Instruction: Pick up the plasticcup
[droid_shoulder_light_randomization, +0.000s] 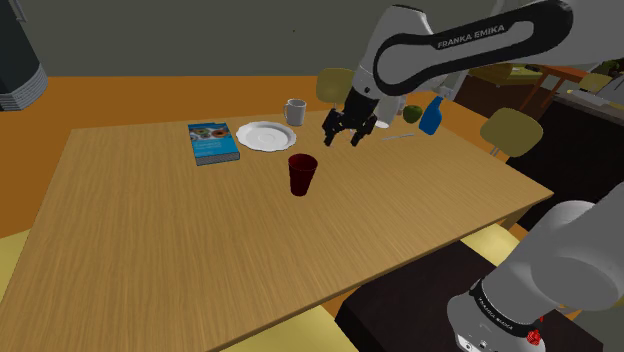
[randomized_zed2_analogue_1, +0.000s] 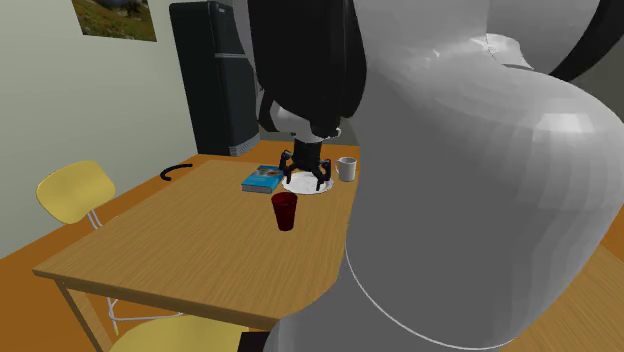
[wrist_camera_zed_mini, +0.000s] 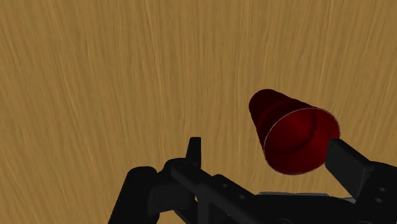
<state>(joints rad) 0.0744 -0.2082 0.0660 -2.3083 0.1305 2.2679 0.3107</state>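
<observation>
A dark red cup (droid_shoulder_light_randomization: 302, 174) stands upright and open-topped on the wooden table (droid_shoulder_light_randomization: 150, 230), near its middle. My black gripper (droid_shoulder_light_randomization: 340, 138) hangs in the air above the table, up and to the shoulder view's right of the cup, open and holding nothing. From the second exterior view the gripper (randomized_zed2_analogue_1: 305, 180) hovers just behind the cup (randomized_zed2_analogue_1: 285, 211), over the plate's edge. Looking down the wrist view, the cup (wrist_camera_zed_mini: 292, 133) lies below the gripper (wrist_camera_zed_mini: 270, 156), close to one of the fingers (wrist_camera_zed_mini: 347, 159), which stand apart without touching it.
Behind the cup lie a blue book (droid_shoulder_light_randomization: 213, 141), a white plate (droid_shoulder_light_randomization: 266, 135) and a white mug (droid_shoulder_light_randomization: 295, 111). A green apple (droid_shoulder_light_randomization: 411, 114) and a blue bottle (droid_shoulder_light_randomization: 431, 117) sit at the far right. Yellow chairs (droid_shoulder_light_randomization: 510, 130) flank the table.
</observation>
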